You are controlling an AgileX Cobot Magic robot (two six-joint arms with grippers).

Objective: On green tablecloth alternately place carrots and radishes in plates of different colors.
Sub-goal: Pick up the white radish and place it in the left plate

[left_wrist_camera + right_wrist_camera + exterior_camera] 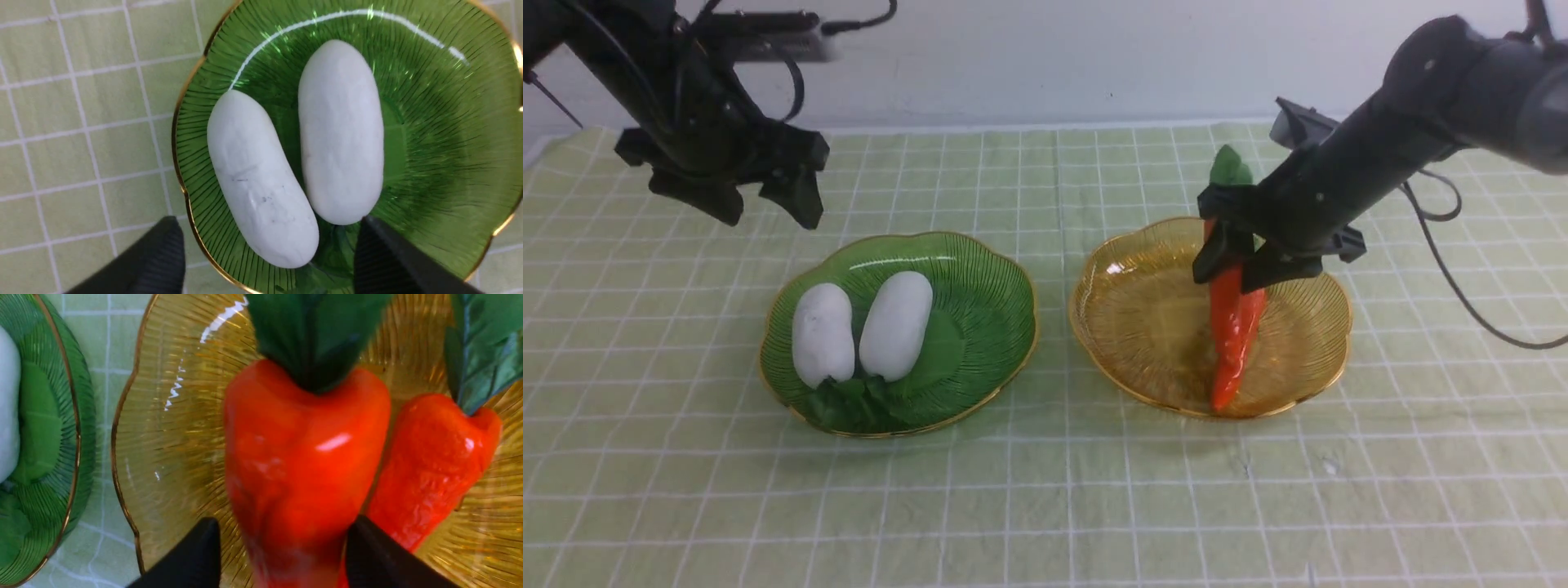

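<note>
Two white radishes lie side by side in the green plate on the green tablecloth. My left gripper hangs open and empty above the cloth, behind the plate's left side. In its wrist view the left gripper looks down on both radishes. Over the amber plate, my right gripper is open around a steeply tilted carrot, with a gap at one finger. That carrot's tip rests in the plate. A second carrot lies beside it.
The two plates sit close together mid-cloth, with the green plate's rim a short gap from the amber one. A black cable trails from the right arm over the cloth. A pale wall closes off the far edge.
</note>
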